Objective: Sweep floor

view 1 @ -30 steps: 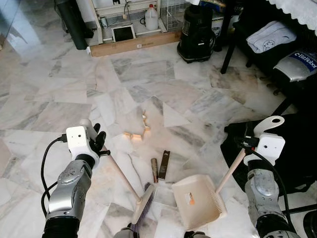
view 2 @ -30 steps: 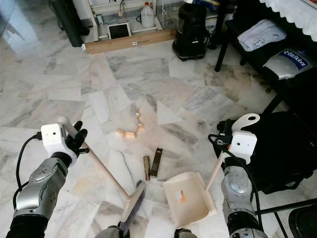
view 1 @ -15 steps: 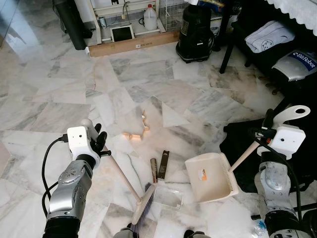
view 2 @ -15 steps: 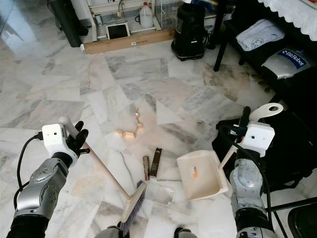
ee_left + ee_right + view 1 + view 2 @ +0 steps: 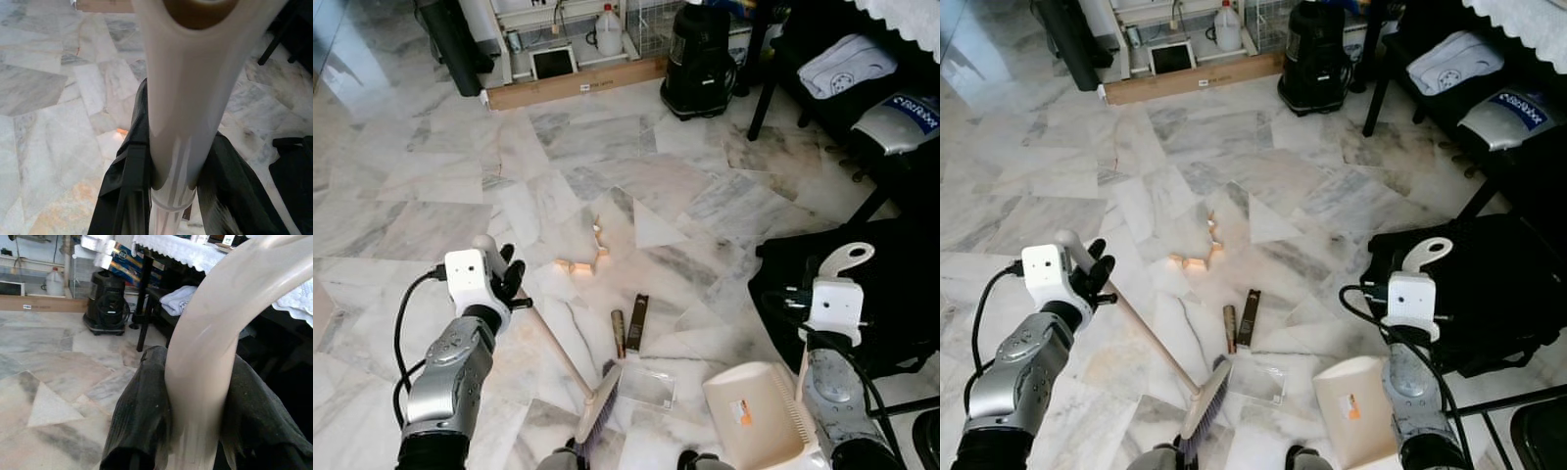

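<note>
— Starting at the left, what is gripped by the left tool [image 5: 509, 284]?

— A broom [image 5: 570, 367] is held there. Its pale wooden handle is pinched between the black fingers [image 5: 128, 186], as is seen along the left wrist view, and the handle slants down to the brush head [image 5: 597, 403], which is laid on the marble floor [image 5: 431, 186] near the bottom edge of the eye views.

— And what is seen on the floor further along?

— Just past the brush head a clear flat piece of plastic [image 5: 648, 385] is laid on the tiles. Above it a small brown tube [image 5: 618, 333] and a dark flat bar [image 5: 636, 322] are lying side by side, close but apart. Beyond these, several small tan scraps [image 5: 579, 262] are scattered in a loose line.

— Where is the dustpan [image 5: 754, 416]?

— It is held low at the right, by the bottom edge, well apart from the scraps and beside the plastic sheet. An orange speck [image 5: 740, 415] is seen inside it. Its curved cream handle [image 5: 210, 352] is clamped between the fingers [image 5: 144, 421] of the right tool [image 5: 808, 343], which are pressed against it on both sides.

— What is found behind?

— A long wooden board [image 5: 578, 84], a white jug [image 5: 609, 29] and a black vacuum cleaner [image 5: 700, 59] are set along the far side. A black bag [image 5: 862, 284] is lying on the floor at the right.
</note>
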`<state>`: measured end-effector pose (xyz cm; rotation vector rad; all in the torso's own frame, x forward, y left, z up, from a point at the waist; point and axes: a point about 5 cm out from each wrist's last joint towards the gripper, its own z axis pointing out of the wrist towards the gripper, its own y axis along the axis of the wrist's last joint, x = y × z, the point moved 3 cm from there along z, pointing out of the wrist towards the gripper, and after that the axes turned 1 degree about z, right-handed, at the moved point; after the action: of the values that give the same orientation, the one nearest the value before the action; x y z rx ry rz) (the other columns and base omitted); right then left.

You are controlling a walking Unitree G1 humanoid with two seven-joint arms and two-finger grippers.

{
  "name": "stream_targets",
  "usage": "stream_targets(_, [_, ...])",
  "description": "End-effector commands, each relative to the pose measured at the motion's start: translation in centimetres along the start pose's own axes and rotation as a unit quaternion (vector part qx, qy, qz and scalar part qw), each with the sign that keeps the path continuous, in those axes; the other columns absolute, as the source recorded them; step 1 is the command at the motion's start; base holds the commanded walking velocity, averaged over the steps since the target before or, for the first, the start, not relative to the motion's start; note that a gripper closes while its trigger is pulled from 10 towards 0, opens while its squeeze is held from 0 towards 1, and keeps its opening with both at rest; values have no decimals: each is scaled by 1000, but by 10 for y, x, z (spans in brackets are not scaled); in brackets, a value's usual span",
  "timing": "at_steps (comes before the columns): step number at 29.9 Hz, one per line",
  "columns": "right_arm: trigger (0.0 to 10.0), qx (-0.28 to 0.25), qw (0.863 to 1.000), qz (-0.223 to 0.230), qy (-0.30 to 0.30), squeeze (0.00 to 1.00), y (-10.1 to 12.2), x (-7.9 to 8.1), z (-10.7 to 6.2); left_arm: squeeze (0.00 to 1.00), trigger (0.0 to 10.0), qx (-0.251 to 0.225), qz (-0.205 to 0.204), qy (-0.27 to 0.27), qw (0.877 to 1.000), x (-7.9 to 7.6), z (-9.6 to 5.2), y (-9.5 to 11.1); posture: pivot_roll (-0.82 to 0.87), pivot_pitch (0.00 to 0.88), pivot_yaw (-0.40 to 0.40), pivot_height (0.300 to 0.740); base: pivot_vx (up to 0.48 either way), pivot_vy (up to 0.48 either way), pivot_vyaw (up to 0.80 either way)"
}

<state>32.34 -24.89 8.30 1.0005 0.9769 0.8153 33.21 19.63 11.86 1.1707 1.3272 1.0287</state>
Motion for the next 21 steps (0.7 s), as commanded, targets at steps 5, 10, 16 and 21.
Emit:
stream_targets(5, [10000, 20, 1000, -7, 10, 0, -9, 9, -7, 0, 10000, 7, 4, 6, 1000, 7, -5, 1, 133, 237, 80, 740, 0, 0, 0])
stream_targets(10, [10000, 6, 1000, -6, -2, 0, -2, 8, -1, 0, 10000, 9, -3, -4, 1000, 2, -3, 2, 129, 241, 81, 740, 0, 0, 0])
stream_targets(16, [10000, -2, 1000, -3, -10, 0, 3, 8, 5, 0, 10000, 18, -13, -41, 999, -11, -3, 0, 128, 242, 80, 740, 0, 0, 0])
stream_targets(21, [10000, -6, 1000, -1, -13, 0, 6, 11, 8, 0, 10000, 40, -13, -138, 990, -39, -8, -3, 128, 238, 80, 740, 0, 0, 0])
